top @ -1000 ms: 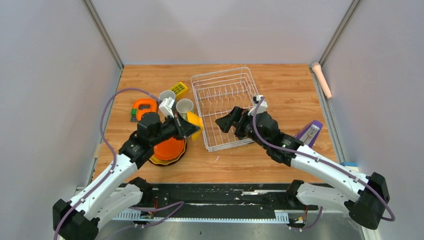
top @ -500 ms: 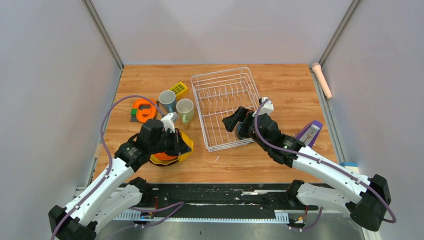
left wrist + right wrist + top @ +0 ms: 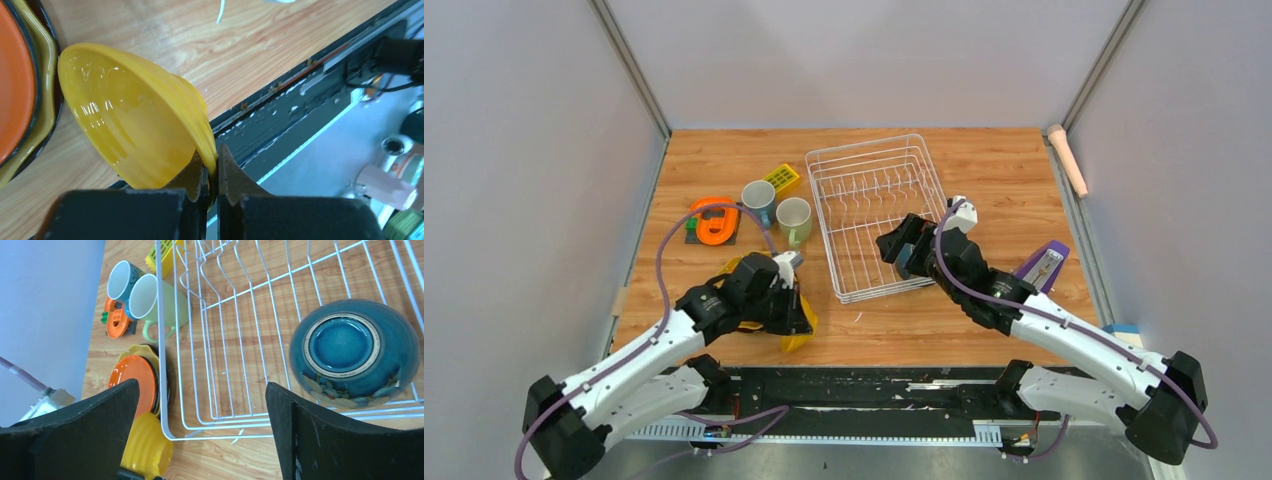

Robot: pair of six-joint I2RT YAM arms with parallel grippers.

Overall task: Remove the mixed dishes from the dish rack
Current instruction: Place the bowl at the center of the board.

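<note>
Wood table (image 3: 984,170) carries everything. White wire dish rack (image 3: 823,225) sits at mid table, and its near end lies directly under the right gripper (image 3: 201,385). Right fingers are spread wide with nothing between them; rack wires and bare table show through the gap. Left gripper (image 3: 212,172) is low over the near table edge, well left of the rack. Its fingers are pressed onto the rim of the yellow bowl (image 3: 135,120), pinching it.

Plate stack (image 3: 132,385) is out of the rack and flat on the table, with orange on top, a yellow rim under it and dark brown at the bottom. In the left wrist view it sits past the held bowl, up and left of the fingers. In the right wrist view it is just beyond the left-side finger, outside the rack wall.

Dark bowl (image 3: 355,352), blue glazed, is upside down inside the rack at its near end, just ahead of the right-side finger in the right wrist view and not touched by it. The yellow bowl is tipped on edge ahead of the left fingers; can't tell if it touches the table.

Pale green mug (image 3: 793,217) and blue mug (image 3: 758,198) stand close together on the table beside the rack's left wall, far ahead of the left fingers. Orange round gadget (image 3: 714,220) is left of the mugs. Small yellow studded brick (image 3: 782,178) is behind them.
</note>
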